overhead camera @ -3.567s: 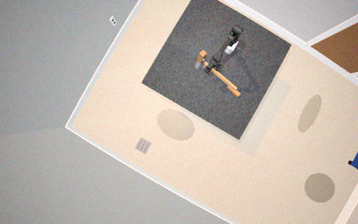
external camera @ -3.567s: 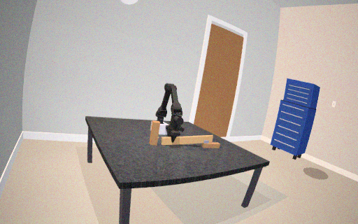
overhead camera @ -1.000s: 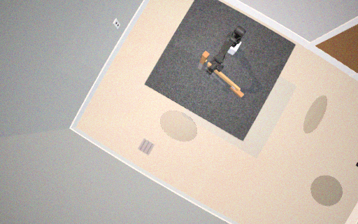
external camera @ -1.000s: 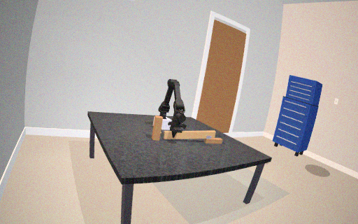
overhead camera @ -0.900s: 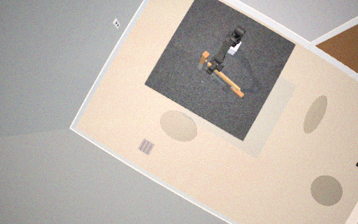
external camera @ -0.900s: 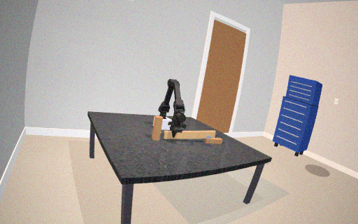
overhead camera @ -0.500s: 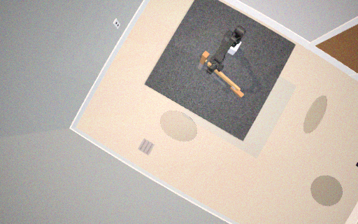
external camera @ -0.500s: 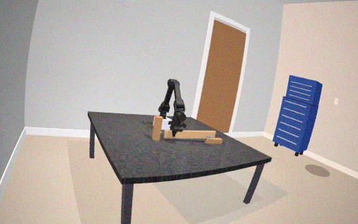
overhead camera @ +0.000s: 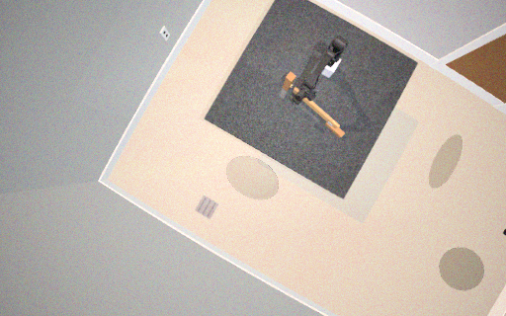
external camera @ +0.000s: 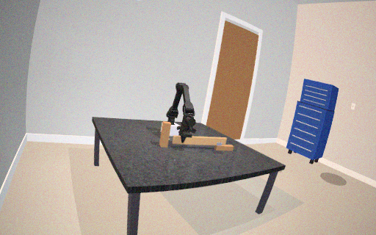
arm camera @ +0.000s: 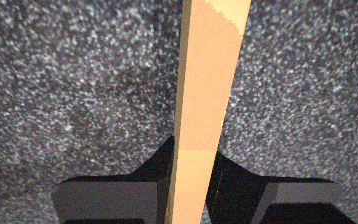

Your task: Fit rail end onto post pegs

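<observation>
The wooden rail [overhead camera: 322,113] [external camera: 207,141] [arm camera: 207,85] runs from the low footboard block [overhead camera: 338,131] [external camera: 225,147] toward the post. Its far end is at the bracket [external camera: 219,144] on the block; how deep it sits cannot be told. My gripper [overhead camera: 302,96] [external camera: 186,139] [arm camera: 183,140] is shut on the rail close to its near end, with one finger on each side. That end is raised off the table, and the rail looks about level. The upright post [overhead camera: 290,78] [external camera: 165,134] stands a small gap beyond the rail's near end. The pegs are barely visible; the holes are hidden.
The dark speckled table [overhead camera: 289,143] [external camera: 156,167] carries everything. The white base block [overhead camera: 331,68] [external camera: 174,129] of the arm stands behind the rail, near the post. The arm reaches over from there. A blue tool cabinet [external camera: 310,126] stands far off on the floor.
</observation>
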Motion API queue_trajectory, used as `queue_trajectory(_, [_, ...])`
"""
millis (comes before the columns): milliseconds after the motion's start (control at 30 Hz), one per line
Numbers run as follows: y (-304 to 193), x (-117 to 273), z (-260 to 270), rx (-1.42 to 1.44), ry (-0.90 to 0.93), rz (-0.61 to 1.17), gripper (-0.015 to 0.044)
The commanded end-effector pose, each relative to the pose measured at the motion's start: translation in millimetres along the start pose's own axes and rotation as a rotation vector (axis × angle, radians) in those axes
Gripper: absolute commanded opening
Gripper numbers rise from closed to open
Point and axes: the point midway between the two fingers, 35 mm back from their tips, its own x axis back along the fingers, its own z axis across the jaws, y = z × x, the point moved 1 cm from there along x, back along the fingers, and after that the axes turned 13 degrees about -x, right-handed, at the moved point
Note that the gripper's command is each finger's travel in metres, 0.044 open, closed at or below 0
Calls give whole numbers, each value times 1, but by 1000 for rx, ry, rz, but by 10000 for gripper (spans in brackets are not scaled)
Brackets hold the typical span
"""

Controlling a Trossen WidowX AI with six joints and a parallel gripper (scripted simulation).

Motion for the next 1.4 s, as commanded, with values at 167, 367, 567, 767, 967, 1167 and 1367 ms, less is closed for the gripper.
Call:
queue_trajectory(167, [1, 10, -3, 2, -14, -9, 0])
queue_trajectory(367, [1, 13, -3, 2, -14, -9, 0])
queue_trajectory(567, [1, 16, -3, 2, -14, -9, 0])
queue_trajectory(767, [1, 18, -3, 2, -14, -9, 0])
queue_trajectory(967, [1, 16, -3, 2, -14, -9, 0])
queue_trajectory(1167, [1, 13, -2, 2, -14, -9, 0])
queue_trajectory(1367, [1, 11, -2, 2, -14, -9, 0])
